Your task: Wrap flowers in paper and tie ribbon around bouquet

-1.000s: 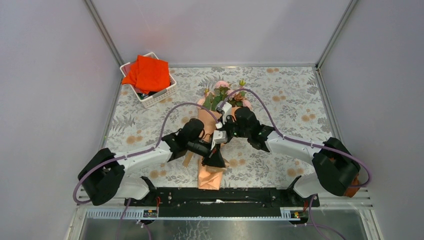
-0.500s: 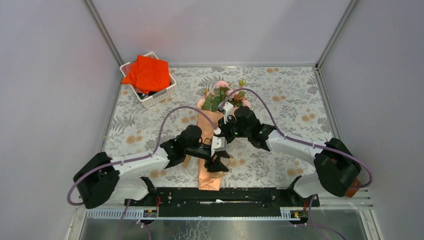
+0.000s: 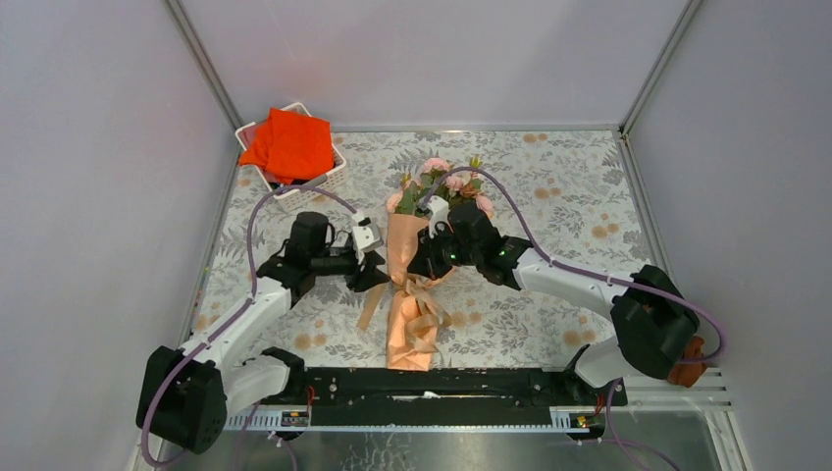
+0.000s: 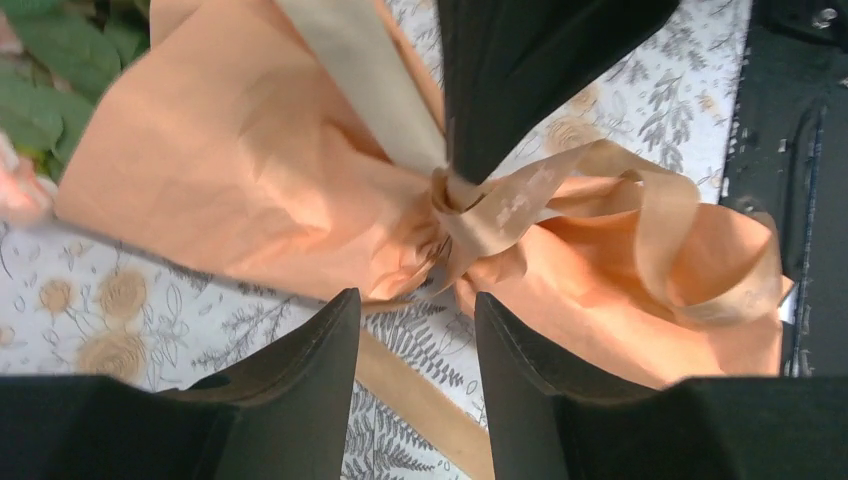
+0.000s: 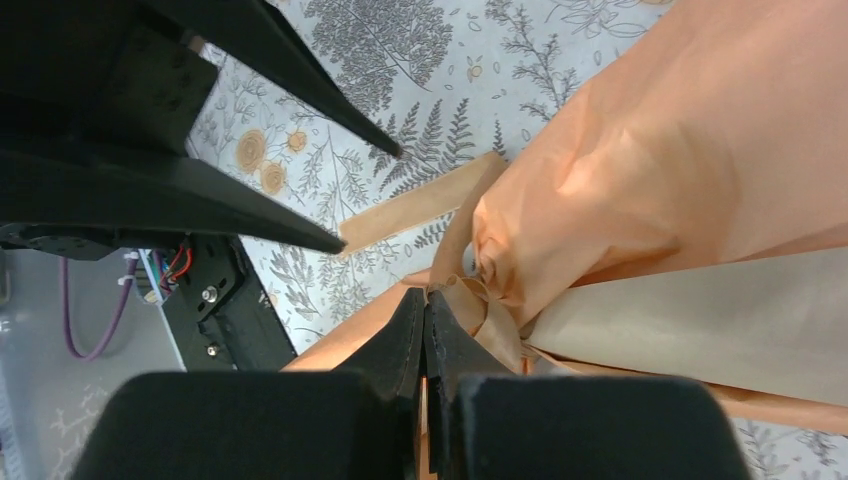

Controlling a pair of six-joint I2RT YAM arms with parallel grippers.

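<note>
**Bouquet** (image 3: 402,245): centre of table (image 3: 579,177), flowers (image 3: 437,169) toward 12 o'clock.
**Paper** (image 4: 250,170): peach, matte, creased cone, nipped at the waist.
**Ribbon** (image 4: 530,200): tan, papery, flat, tied in a looped knot.
**Right pincer** (image 5: 425,300): pressed together, pinching ribbon at the knot.
**Left pincer** (image 4: 415,298): spread, empty, at the bouquet's 9 o'clock.
**Risk:** a tug from the right arm could undo the loose knot or drag the cone.

Robot lab cell, plain lilac walls (image 3: 98,147), metal corner struts (image 3: 201,59), floral tablecloth (image 3: 569,186), black base rail (image 3: 432,383) along near edge
</note>
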